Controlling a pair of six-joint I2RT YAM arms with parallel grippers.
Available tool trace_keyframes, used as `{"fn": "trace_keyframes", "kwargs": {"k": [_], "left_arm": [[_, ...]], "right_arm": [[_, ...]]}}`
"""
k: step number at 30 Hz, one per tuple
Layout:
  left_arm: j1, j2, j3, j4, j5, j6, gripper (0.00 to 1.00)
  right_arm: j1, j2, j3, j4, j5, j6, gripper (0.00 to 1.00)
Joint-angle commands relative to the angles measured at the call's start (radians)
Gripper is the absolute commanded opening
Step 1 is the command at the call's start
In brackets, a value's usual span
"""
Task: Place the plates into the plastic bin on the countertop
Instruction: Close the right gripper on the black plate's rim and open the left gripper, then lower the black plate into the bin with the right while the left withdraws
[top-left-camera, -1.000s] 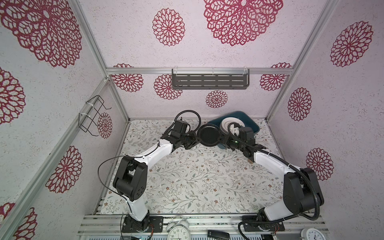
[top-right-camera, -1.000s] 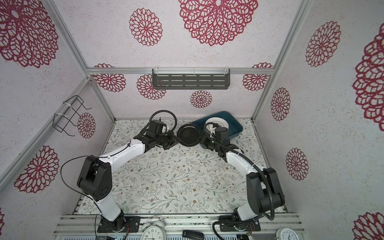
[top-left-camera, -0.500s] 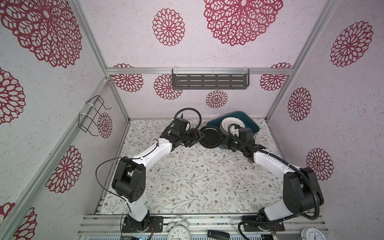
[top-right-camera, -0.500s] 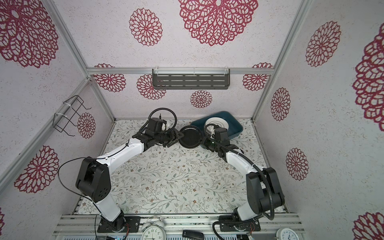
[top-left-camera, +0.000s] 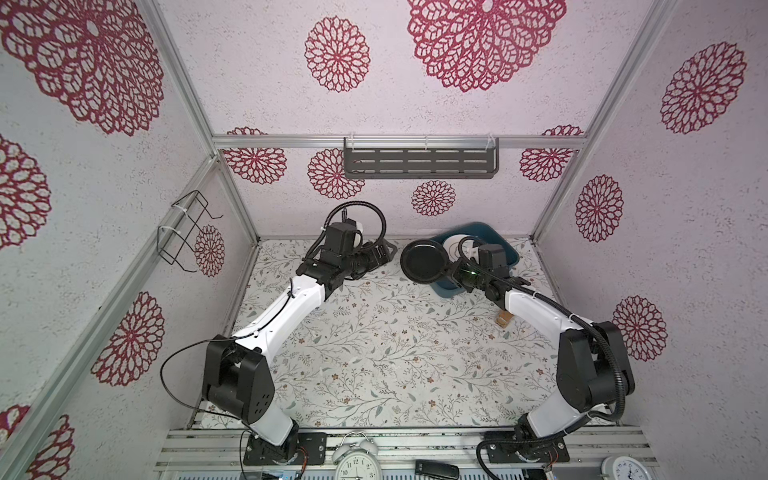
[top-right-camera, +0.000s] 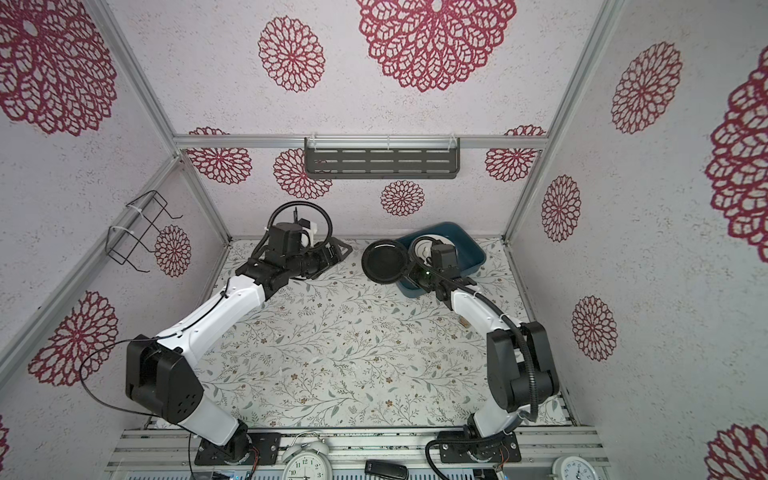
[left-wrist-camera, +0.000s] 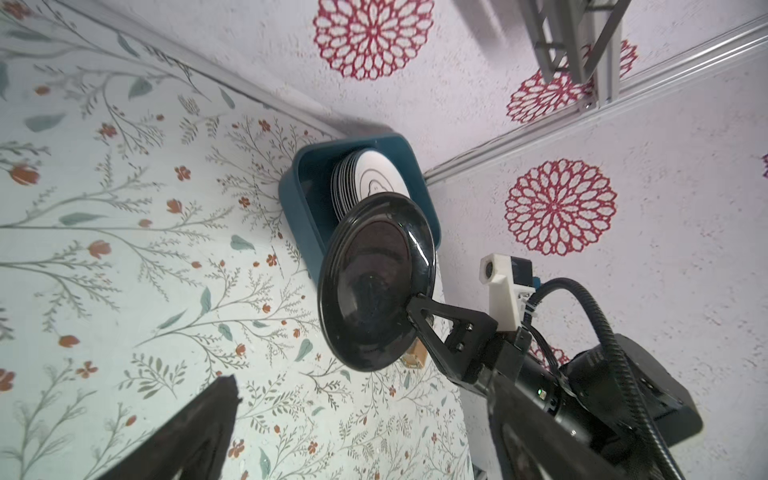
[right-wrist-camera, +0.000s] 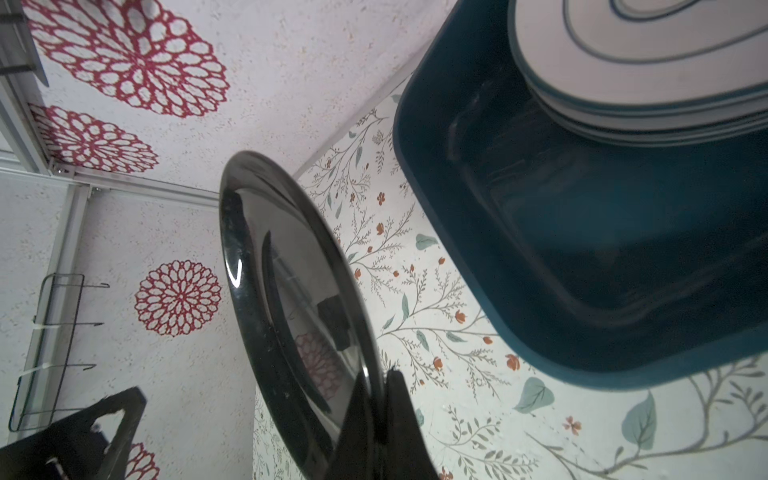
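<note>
R fingers are pinched shut on the rim of the black plate, one finger on each face. The plate hangs in the air, tilted but well short of on-edge, just beside the plastic bin, on the bin's side that faces the L arm. In both top views the disc overlaps that end of the bin. The R wrist cam shows a strip of bench btwn plate and bin wall, so I read it as apart from the bin and not in it.

L fingers are spread wide and off the plate. In both top views they sit farther from the bin than the plate does, w/ a gap btwn their tips and the plate's rim.

Inside the bin there's a stack of white plates at the end nearest the back wall. The top one has a dark ring and an outline drawing in the middle. The bin floor at the other end, nearer the R arm, shows bare blue. I can't count the stack from here.

The bin itself stands on the bench in the far corner. A small tan block lies on the bench near the bin's front, beside the R forearm. A grey slotted shelf hangs on the wall above and behind the bin.
</note>
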Motion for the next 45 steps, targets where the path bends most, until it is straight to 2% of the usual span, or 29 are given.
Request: {"fn": "trace_keyframes", "kwargs": {"k": [1,13,27,33,45], "left_arm": [[0.021,-0.069,-0.031,0.065,-0.051,0.076,0.99],[0.058,-0.12,-0.038,0.149,-0.059,0.163,0.97],[0.089,-0.183,-0.048,0.111,-0.143,0.215,0.97],[0.097,-0.208,-0.07,0.116,-0.186,0.217,0.97],[0.135,-0.196,-0.071,0.144,-0.192,0.204,0.97]], "right_arm": [[-0.044,0.014,0.061,0.017,0.011,-0.001,0.0],[-0.159,0.139,0.187,0.018,0.051,0.023,0.0],[-0.265,0.305,0.298,0.029,0.085,0.059,0.0],[-0.282,0.4,0.377,-0.013,0.086,0.041,0.0],[-0.284,0.527,0.544,-0.132,0.104,0.04,0.0]]}}
